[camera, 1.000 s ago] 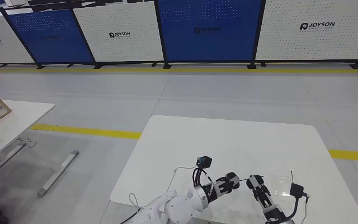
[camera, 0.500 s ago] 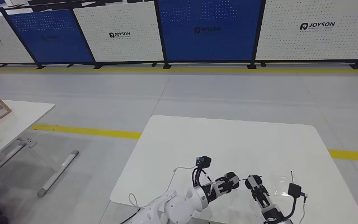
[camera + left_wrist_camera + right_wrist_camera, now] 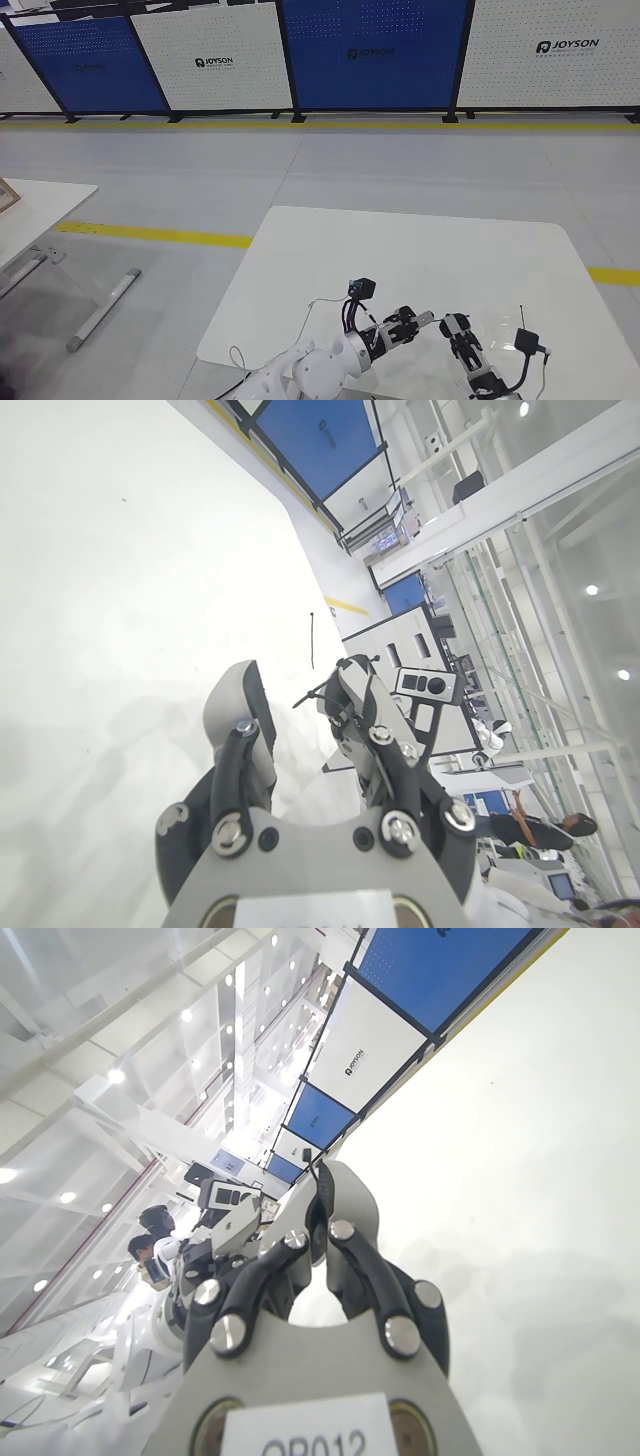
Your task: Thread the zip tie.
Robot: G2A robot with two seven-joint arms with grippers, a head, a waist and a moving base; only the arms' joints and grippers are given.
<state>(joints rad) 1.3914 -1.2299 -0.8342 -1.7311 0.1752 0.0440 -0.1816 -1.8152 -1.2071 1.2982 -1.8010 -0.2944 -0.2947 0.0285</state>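
Top view first: well above the near edge of the counter [image 3: 400, 250], the left jaws and right jaws sit close together, tips facing.

Left wrist view: the left jaws are spread wide, gripping nothing. The zip tie [image 3: 311, 697] is pinched in the right jaws just beside them, and its free end pokes crosswise toward that open gap.

Right wrist view: the right jaws are clamped tight on it, with what looks like the head end sticking out past the tips. The left jaws look set to catch.
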